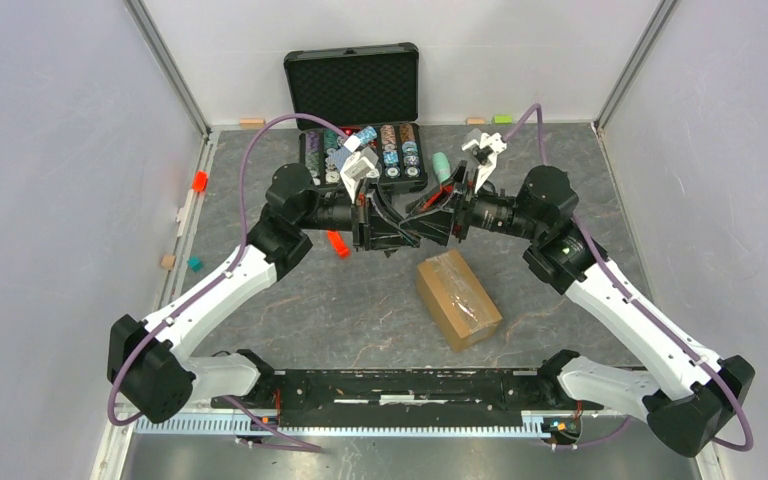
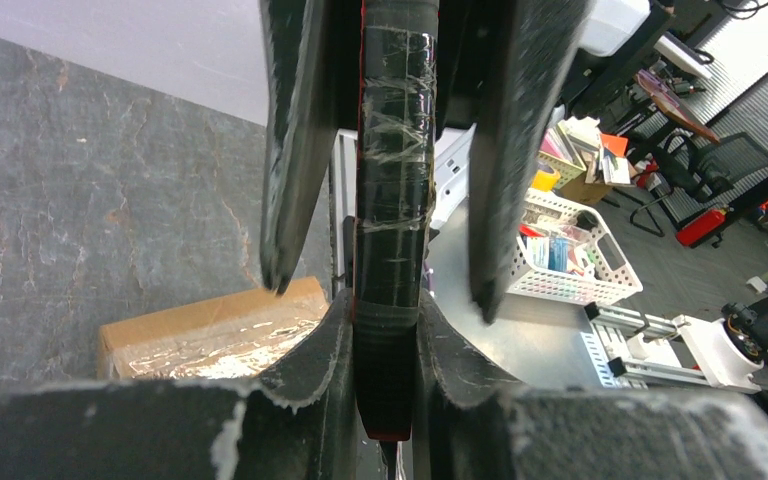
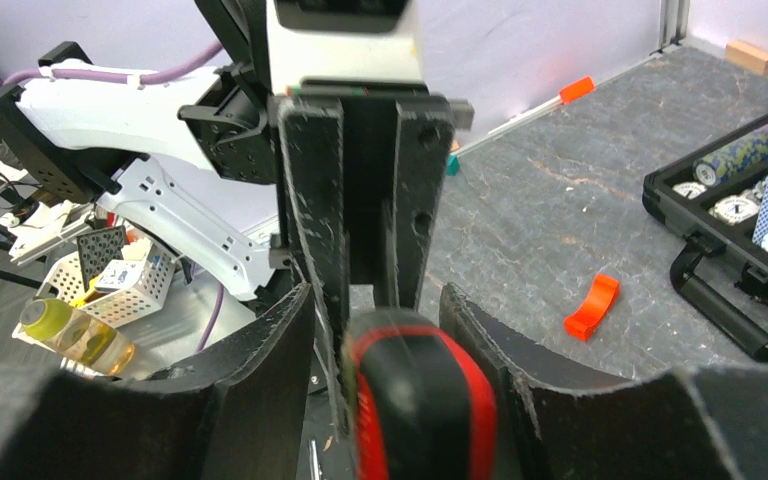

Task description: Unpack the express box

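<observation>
Two robot arms meet in mid-air above a dark grey stone-patterned surface (image 1: 360, 310). The left gripper (image 2: 385, 305) is clamped on a slim black tool handle (image 2: 392, 150) with red edging, wrapped in clear tape. The right gripper (image 3: 375, 300) has its fingers apart on either side of that handle. The small brown cardboard express box (image 1: 458, 298), glossy tape on top, lies on the surface near the grippers, toward the arm bases.

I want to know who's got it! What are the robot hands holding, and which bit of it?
The left gripper pinches a black-and-red taped tool near one end. The right gripper has its jaws open around the other end.
</observation>
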You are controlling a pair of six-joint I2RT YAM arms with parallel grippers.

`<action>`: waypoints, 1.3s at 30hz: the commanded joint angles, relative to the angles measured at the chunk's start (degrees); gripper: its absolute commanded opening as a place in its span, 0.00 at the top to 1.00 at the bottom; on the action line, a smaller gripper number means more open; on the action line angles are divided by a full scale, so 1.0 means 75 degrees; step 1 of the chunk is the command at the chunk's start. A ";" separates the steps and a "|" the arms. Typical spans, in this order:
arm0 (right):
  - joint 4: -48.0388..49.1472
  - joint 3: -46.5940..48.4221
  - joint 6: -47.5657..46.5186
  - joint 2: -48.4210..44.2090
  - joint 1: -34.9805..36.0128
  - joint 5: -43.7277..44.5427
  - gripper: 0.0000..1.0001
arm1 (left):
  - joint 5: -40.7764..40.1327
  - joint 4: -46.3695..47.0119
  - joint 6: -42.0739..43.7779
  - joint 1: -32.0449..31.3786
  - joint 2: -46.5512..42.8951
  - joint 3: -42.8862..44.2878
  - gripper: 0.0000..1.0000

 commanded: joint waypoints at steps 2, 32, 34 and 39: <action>0.0185 -0.0115 -0.0076 -0.0303 0.0025 0.0299 0.48 | 0.0309 0.0758 -0.0624 0.0076 -0.0133 0.0039 0.98; -0.3245 0.0734 -0.1474 -0.0652 0.0041 0.3548 1.00 | -0.3127 -0.3494 0.1686 0.0028 -0.0437 0.0454 0.22; -0.4292 0.1030 -0.1751 -0.0733 0.0035 0.4465 1.00 | -0.4410 -0.4044 0.1883 0.0016 -0.0428 0.0562 0.18; -0.6512 0.1732 -0.1826 -0.0905 0.0042 0.4946 1.00 | -0.6101 -0.4683 0.2039 -0.0178 0.0281 0.1025 0.18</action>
